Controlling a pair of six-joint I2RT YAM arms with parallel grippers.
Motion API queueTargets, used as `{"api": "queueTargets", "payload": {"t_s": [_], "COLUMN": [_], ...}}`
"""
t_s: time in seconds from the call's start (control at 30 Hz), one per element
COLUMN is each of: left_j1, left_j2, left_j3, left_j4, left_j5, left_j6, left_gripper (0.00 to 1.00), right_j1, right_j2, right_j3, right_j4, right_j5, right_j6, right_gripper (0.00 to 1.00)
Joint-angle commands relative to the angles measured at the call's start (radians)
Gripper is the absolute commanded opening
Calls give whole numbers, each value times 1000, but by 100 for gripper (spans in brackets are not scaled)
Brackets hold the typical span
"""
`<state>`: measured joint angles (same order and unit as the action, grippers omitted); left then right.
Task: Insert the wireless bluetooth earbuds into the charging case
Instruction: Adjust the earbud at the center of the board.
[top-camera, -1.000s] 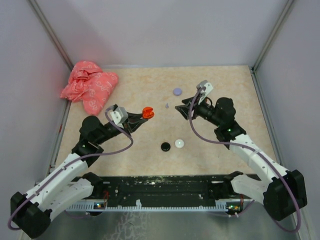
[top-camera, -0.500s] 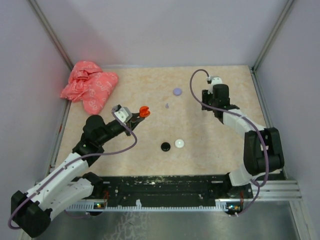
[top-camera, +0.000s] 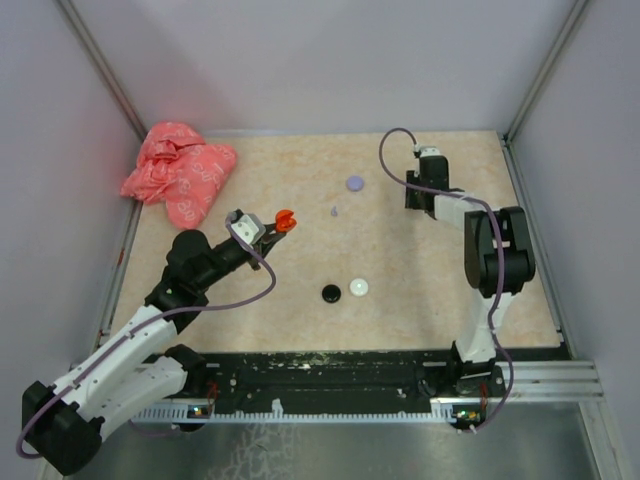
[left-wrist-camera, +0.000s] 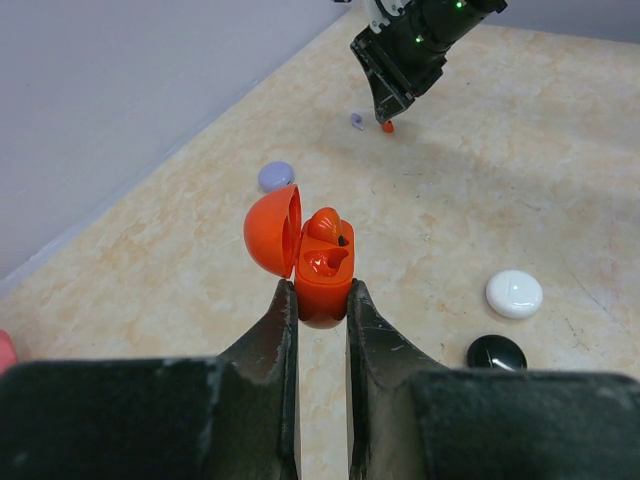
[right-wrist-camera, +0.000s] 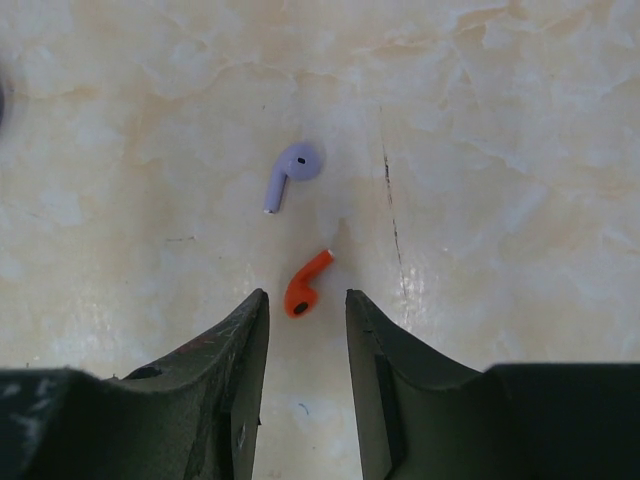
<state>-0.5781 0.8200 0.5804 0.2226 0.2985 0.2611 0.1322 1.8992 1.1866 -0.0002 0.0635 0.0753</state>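
Over on the left, left gripper (left-wrist-camera: 320, 297) clamped on the orange charging case (left-wrist-camera: 322, 268), lid back, prob to keep the sockets facing up. One seated earbud (left-wrist-camera: 325, 222) inside. And right gripper (right-wrist-camera: 305, 303) jaws apart over the loose orange earbud (right-wrist-camera: 306, 284) on the table (right-wrist-camera: 500, 150), likely lining up a pinch; one lilac earbud (right-wrist-camera: 293, 170) beside. Three discs: lilac disc (top-camera: 355, 183), white disc (top-camera: 359, 287), black disc (top-camera: 331, 293).

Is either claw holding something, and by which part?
Left gripper pinches the open orange case by its lower body. Right gripper holds nothing; an orange earbud lies loose between its open jaws.
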Motion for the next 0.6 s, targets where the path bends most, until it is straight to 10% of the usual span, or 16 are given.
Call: {"api": "queueTargets", "payload": {"t_s": [0.0, 0.57], "left_j1": [3, 3], "left_j2": [1, -8], "left_j3": [18, 25], "left_j4": [4, -4], "left_j5": [-13, 21], "left_j6": [19, 15], "left_gripper": [1, 1], "right_j1": [-12, 3], "right_j2": [42, 103], "right_j3": [99, 126], "right_j4": [-7, -156], "right_j5": [-5, -144], "right_j6": [10, -39], "right_gripper": [36, 20]}}
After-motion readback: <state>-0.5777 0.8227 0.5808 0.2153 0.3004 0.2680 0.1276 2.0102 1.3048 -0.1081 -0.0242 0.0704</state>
